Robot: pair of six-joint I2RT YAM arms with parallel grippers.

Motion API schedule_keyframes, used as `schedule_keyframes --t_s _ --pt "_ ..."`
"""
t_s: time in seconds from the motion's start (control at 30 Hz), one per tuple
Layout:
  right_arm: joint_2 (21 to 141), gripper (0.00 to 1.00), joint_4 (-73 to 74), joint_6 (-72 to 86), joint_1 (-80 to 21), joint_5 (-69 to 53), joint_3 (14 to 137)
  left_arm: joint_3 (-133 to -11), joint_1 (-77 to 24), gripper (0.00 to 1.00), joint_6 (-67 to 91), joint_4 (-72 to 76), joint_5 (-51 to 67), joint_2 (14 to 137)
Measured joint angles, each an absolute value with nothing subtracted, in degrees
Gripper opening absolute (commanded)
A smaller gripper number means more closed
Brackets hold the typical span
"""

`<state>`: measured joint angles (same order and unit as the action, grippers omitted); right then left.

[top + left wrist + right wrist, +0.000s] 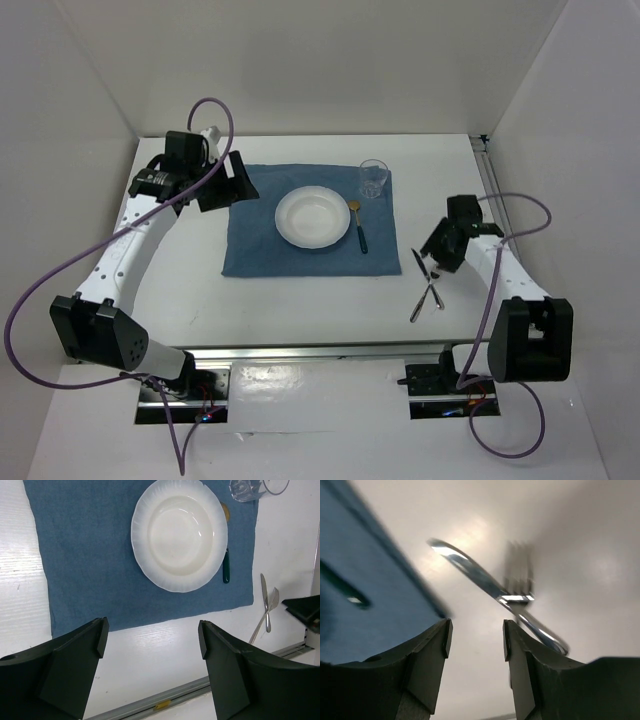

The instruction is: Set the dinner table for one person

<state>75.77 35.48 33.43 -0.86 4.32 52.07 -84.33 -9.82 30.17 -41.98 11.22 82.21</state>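
The white bench [300, 320] filled the floor of the booth, its metal rail running along the near edge by the arm bases. A blue cloth placemat [255, 250] lay flat toward the middle of it. The left arm reached out over the left edge of the placemat, its fingers [100, 635] spread wide and released, with nothing between them. The right arm bent in from the right side of the bench, and the right gripper [476, 635] hung low with its fingers parted and nothing in the gap; that wrist view was blurred.

A white plate [313, 217] sat in the centre of the placemat. A clear glass [374, 179] stood at the cloth's far right corner. A spoon [359, 228] with a dark handle lay just right of the plate. Off the cloth, on the bare bench below the right fingers, a knife [263, 592] and a fork [272, 599] lay crossed over each other.
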Motion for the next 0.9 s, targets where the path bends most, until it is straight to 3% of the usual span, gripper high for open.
schedule_keyframes --t_s 0.27,0.9 --pt "74.70 0.57 37.45 37.69 2.79 -2.50 38.28 -83.74 -11.20 0.91 30.17 -41.71 11.14 82.24" --pt "78.43 0.48 32.67 39.31 0.93 -4.60 38.28 -83.57 -11.73 0.91 30.17 -41.74 10.55 82.24"
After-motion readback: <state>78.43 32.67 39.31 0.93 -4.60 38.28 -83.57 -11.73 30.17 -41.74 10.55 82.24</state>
